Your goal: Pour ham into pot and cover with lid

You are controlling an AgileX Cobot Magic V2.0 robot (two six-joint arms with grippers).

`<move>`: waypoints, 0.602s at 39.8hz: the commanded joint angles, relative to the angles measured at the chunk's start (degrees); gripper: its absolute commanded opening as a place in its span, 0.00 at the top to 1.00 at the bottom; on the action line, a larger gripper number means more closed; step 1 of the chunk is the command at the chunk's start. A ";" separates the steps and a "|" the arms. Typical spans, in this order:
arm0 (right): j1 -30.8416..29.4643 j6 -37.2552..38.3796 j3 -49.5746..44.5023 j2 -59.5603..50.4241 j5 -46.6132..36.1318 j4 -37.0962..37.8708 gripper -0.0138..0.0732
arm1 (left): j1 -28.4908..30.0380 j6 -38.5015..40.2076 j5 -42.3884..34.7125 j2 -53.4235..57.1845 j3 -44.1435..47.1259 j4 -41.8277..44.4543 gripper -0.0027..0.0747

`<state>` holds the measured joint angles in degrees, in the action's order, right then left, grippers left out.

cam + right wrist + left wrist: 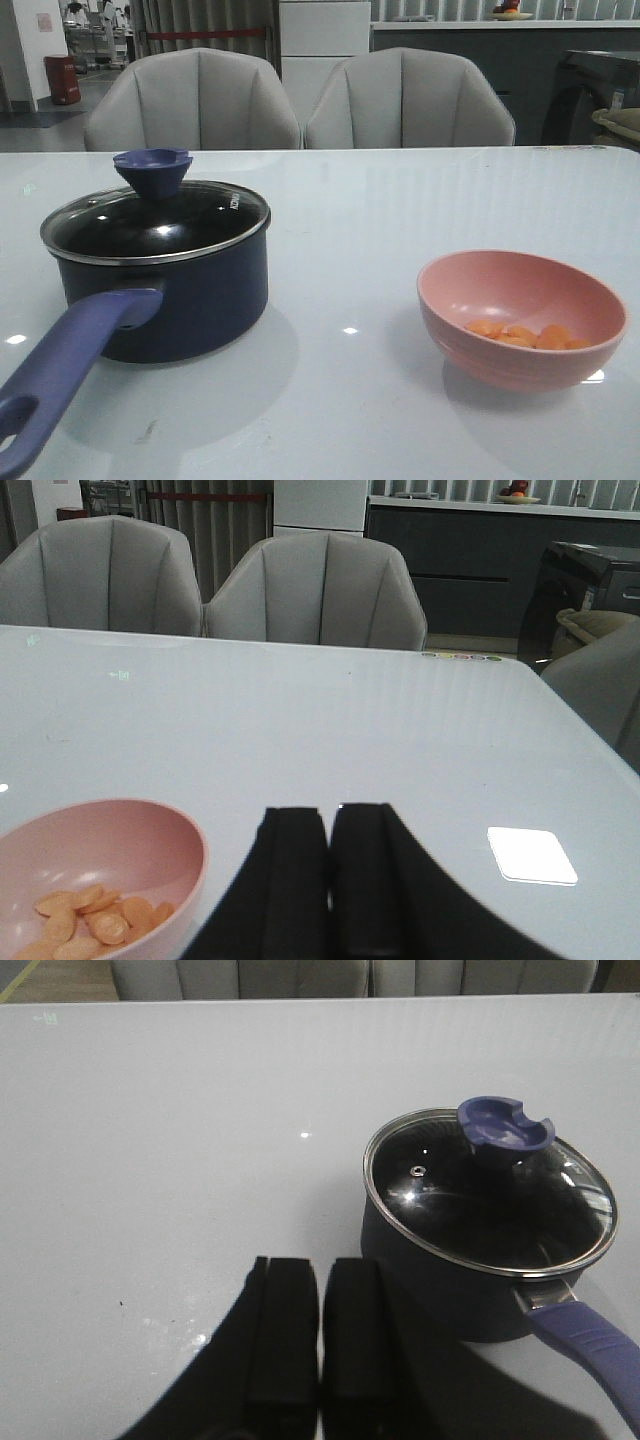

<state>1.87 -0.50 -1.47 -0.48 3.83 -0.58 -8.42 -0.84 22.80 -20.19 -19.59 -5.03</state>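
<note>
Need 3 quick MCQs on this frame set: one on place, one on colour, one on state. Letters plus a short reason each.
1. Where is the ham?
A. in the pot
B. in the pink bowl
C. loose on the table

2. What colour is the lid's knob?
A. red
B. purple-blue
C. steel grey

3. What state is the pot in?
A. lid on
B. lid off beside it
C. tipped over

Answers:
1 B: orange chunks lie at the bottom of the pink bowl.
2 B: the flared knob matches the pot handle.
3 A: the glass lid sits on the rim, and the pot stands upright.
</note>
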 commanded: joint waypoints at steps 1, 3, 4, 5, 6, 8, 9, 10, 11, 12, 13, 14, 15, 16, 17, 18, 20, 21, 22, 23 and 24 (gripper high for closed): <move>-0.27 -0.06 -0.62 -1.12 -4.42 0.58 0.67 | -0.32 0.04 -5.51 -0.91 -2.13 0.10 0.82; -0.27 -0.06 -0.62 -1.17 -4.42 0.28 0.67 | -0.32 0.04 -5.99 -0.91 -2.13 0.10 0.82; -0.27 -0.06 -0.62 -1.17 -4.42 0.28 0.67 | -0.32 0.04 -6.29 -0.91 -2.13 0.10 0.82; -0.27 -0.06 -0.62 -1.17 -4.42 0.28 0.67 | -0.32 0.04 -6.40 -0.91 -2.13 0.10 0.81; -0.27 -0.06 -0.62 -1.17 -4.42 0.28 0.67 | -0.32 0.04 -6.40 -0.91 -2.13 0.10 0.81; -0.27 -0.06 -0.62 -1.17 -4.42 0.28 0.67 | -0.32 0.04 -6.40 -0.91 -2.13 0.10 0.81; -0.27 -0.06 -0.62 -1.17 -4.42 0.28 0.67 | -0.32 0.04 -6.40 -0.91 -2.13 0.10 0.80; -0.27 -0.06 -0.62 -1.17 -4.42 0.28 0.67 | -0.32 0.04 -6.40 -0.91 -2.13 0.10 0.78; -0.27 -0.06 -0.62 -1.17 -4.42 0.28 0.67 | -0.32 0.04 -6.40 -0.91 -2.13 0.10 0.77; -0.27 -0.06 -0.62 -1.17 -4.42 0.28 0.67 | -0.32 0.04 -6.40 -0.91 -2.13 0.10 0.74; -0.27 -0.06 -0.62 -1.17 -4.42 0.28 0.67 | -0.32 0.04 -6.40 -0.91 -2.13 0.10 0.72; -0.27 -0.06 -0.62 -1.17 -4.42 0.28 0.67 | -0.32 0.04 -6.52 -0.91 -2.13 0.10 0.69; -0.27 -0.06 -0.62 -1.17 -4.42 0.28 0.67 | -0.32 0.04 -6.52 -0.91 -2.13 0.10 0.67; -0.27 -0.06 -0.62 -1.17 -4.42 0.28 0.67 | -0.32 0.04 -6.61 -0.91 -2.13 0.10 0.63; -0.27 -0.06 -0.62 -1.17 -4.42 0.28 0.67 | -0.32 0.04 -6.61 -0.91 -2.13 0.10 0.60; -0.27 -0.06 -0.62 -1.17 -4.42 0.28 0.67 | -0.32 0.04 -6.61 -0.91 -2.13 0.10 0.57; -0.27 -0.06 -0.62 -1.17 -4.42 0.28 0.67 | -0.32 0.04 -6.61 -0.91 -2.13 0.10 0.49; -0.27 -0.06 -0.62 -1.17 -4.42 0.28 0.67 | -0.32 0.04 -6.61 -0.91 -2.13 0.10 0.44; -0.27 -0.06 -0.62 -1.17 -4.42 0.28 0.67 | -0.32 0.04 -6.61 -0.91 -2.13 0.10 0.41; -0.27 -0.06 -0.62 -1.17 -4.42 0.28 0.67 | -0.32 0.04 -6.61 -0.91 -2.13 0.10 0.37; -0.27 -0.06 -0.62 -1.17 -4.42 0.28 0.67 | -0.32 0.04 -6.75 -0.91 -2.13 0.10 0.33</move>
<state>1.87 -0.50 -1.47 -0.48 3.83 -0.58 -8.42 -0.84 20.88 -20.19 -19.59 -4.76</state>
